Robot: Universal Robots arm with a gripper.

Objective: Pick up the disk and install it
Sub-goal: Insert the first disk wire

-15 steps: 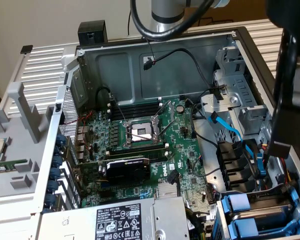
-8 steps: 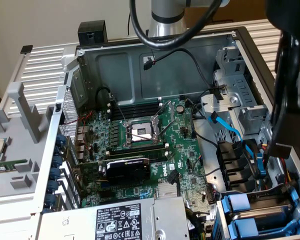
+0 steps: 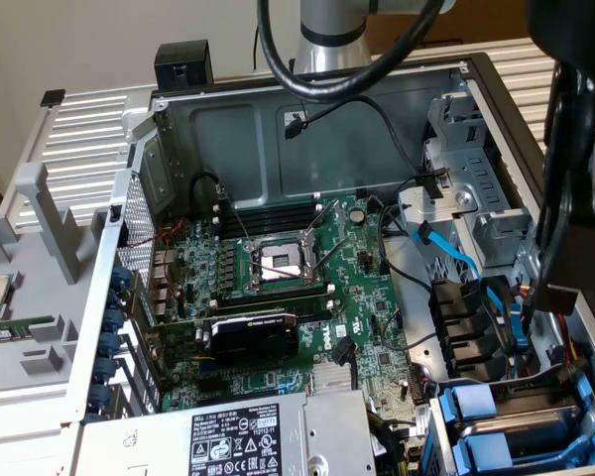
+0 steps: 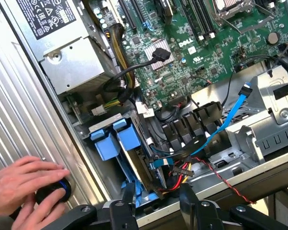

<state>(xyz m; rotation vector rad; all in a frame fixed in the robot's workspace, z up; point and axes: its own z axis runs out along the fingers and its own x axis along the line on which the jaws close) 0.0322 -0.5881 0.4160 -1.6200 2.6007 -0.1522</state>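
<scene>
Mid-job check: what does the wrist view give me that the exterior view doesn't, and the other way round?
Wrist view: the robot's hand, open, close to the blue drive trays; a person's hand resting on a round black object at the case's edge.
Exterior view: the arm's grey column, a black graphics card, and a grey plastic part at the exterior view's left.
Both: the motherboard, power supply, blue data cable and the blue drive trays.

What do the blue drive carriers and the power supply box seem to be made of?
The blue drive carriers look like moulded plastic: uniform matte colour, rounded tabs. The power supply box is probably bare sheet metal: dull silver, folded edges, a printed label stuck on.
</scene>
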